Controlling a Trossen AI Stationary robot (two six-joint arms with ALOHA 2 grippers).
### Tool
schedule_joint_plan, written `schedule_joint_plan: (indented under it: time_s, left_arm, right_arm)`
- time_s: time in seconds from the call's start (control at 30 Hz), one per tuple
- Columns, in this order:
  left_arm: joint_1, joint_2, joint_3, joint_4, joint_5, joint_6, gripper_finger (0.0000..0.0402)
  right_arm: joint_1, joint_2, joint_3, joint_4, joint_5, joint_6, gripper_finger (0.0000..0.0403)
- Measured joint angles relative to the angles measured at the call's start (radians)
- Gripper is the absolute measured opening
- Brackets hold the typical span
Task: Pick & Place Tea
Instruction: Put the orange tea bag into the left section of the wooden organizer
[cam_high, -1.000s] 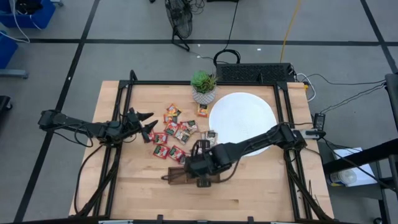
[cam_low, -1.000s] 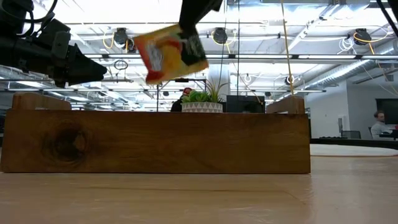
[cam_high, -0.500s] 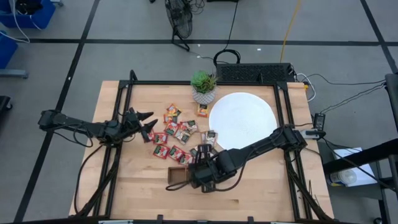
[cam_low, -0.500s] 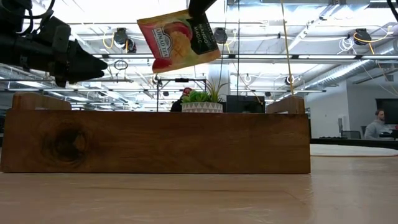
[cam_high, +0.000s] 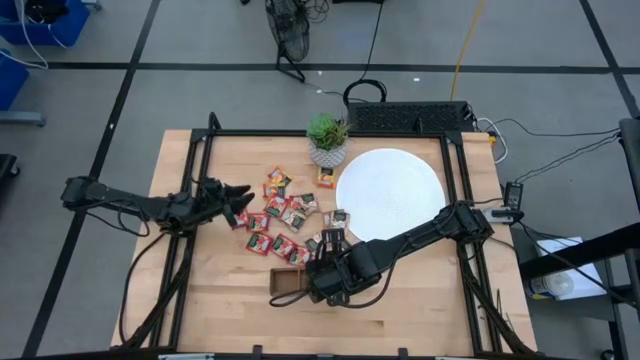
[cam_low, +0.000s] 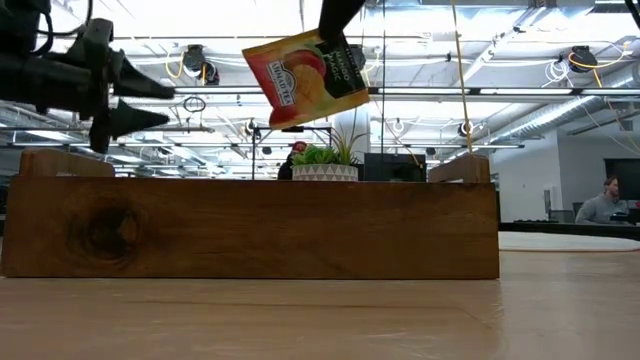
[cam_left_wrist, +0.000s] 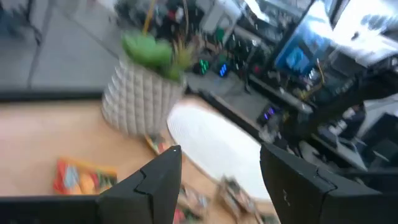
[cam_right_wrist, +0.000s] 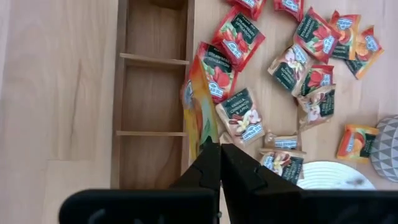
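Observation:
An orange-yellow tea sachet (cam_low: 305, 75) hangs in the air above the brown three-compartment wooden tray (cam_right_wrist: 152, 93), with my right gripper (cam_right_wrist: 219, 155) shut on it. In the right wrist view the sachet (cam_right_wrist: 198, 112) shows edge-on over the tray's rim. Several more sachets (cam_high: 275, 218), mostly red, lie flat on the wood between the tray and the plant. My left gripper (cam_high: 238, 195) hovers open at the left of that pile, pointing level toward it, with nothing between its fingers (cam_left_wrist: 158, 180). My right gripper pinches the sachet's upper edge (cam_right_wrist: 206, 135), near one corner (cam_low: 340, 40), between its two fingers. The fingers slant down from above. The sachet hangs tilted below them, clear of the tray and the table.
A white disc (cam_high: 390, 190) lies at the back right, with a potted green plant (cam_high: 327, 138) to its left at the far edge. One orange sachet (cam_high: 325, 178) rests by the pot. A black frame (cam_high: 460, 160) borders the table. Bare wood lies near the front edge.
My left gripper has rolled about its own axis in place; its two fingers now stand one above the other in the low view. The held sachet has tipped and shifted a little to the right over the tray, staying clear of it.

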Motion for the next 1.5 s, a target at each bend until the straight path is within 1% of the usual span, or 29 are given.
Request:
schedule_joint_plan:
  time_s: [0.07,0.2,0.4,0.43,0.5,0.57,0.6,0.63,0.67,0.73,0.8,0.83,0.9,0.97,1.03,1.13,1.23,1.3,1.37,1.5]
  left_arm:
    - [0.000,0.023,0.000,-0.009,0.027,-0.030,0.0218]
    - [0.001,0.098,0.000,0.005,0.115,-0.080,0.0218]
    - [0.003,0.238,0.000,0.021,0.122,-0.219,0.0218]
    - [0.005,0.263,0.000,0.049,0.154,-0.243,0.0219]
    - [0.006,0.312,0.000,0.155,0.269,-0.257,0.0218]
    - [-0.007,0.371,0.012,0.274,0.406,-0.246,0.0218]
    - [-0.022,0.406,0.026,0.320,0.454,-0.217,0.0218]
    - [-0.042,0.442,0.049,0.350,0.481,-0.186,0.0218]
    - [-0.064,0.481,0.080,0.361,0.485,-0.153,0.0218]
    - [-0.105,0.567,0.155,0.357,0.465,-0.078,0.0218]
    - [-0.134,0.664,0.236,0.339,0.463,0.004,0.0218]
    - [-0.143,0.714,0.280,0.328,0.483,0.055,0.0218]
    - [-0.159,0.799,0.364,0.286,0.553,0.154,0.0218]
    - [-0.173,0.872,0.448,0.211,0.609,0.236,0.0218]
    - [-0.177,0.926,0.527,0.095,0.618,0.290,0.0218]
    - [-0.167,0.974,0.650,-0.084,0.607,0.325,0.0218]
    - [-0.147,0.999,0.760,-0.213,0.580,0.331,0.0218]
    - [-0.133,1.012,0.820,-0.250,0.582,0.331,0.0218]
    - [-0.119,1.026,0.868,-0.272,0.608,0.331,0.0218]
    - [-0.102,1.084,0.917,-0.296,0.703,0.330,0.0218]
  right_arm:
    - [-0.001,0.000,0.000,0.001,0.000,0.003,0.0000]
    - [-0.004,0.000,0.000,0.020,0.000,0.003,0.0000]
    - [-0.005,0.000,0.000,0.044,0.000,0.002,0.0000]
    - [-0.005,0.000,0.000,0.044,0.000,0.001,0.0000]
    - [-0.007,0.000,0.000,0.044,-0.001,0.000,0.0000]
    - [-0.011,0.000,0.000,0.045,-0.002,0.000,0.0000]
    - [-0.014,0.000,0.000,0.045,-0.003,0.000,0.0000]
    - [-0.017,0.000,0.000,0.045,-0.003,0.000,0.0000]
    - [-0.021,0.000,0.000,0.045,-0.003,0.000,0.0000]
    - [-0.028,0.000,0.000,0.046,-0.003,0.000,0.0000]
    - [-0.031,0.000,0.000,0.046,-0.003,0.000,0.0000]
    - [-0.032,0.000,0.000,0.046,-0.003,0.000,0.0000]
    - [-0.032,0.000,0.000,0.046,-0.003,0.000,0.0000]
    - [-0.031,0.000,0.000,0.048,-0.004,0.002,0.0000]
    - [-0.025,0.000,0.000,0.047,-0.004,0.003,0.0000]
    - [-0.016,0.000,0.000,0.047,-0.004,0.003,0.0000]
    - [-0.012,0.000,0.000,0.048,-0.006,0.003,0.0000]
    - [-0.011,0.000,0.000,0.049,-0.009,0.008,0.0000]
    - [-0.013,0.000,0.000,0.049,-0.008,0.010,0.0000]
    - [-0.014,0.000,0.000,0.050,-0.004,0.006,0.0000]
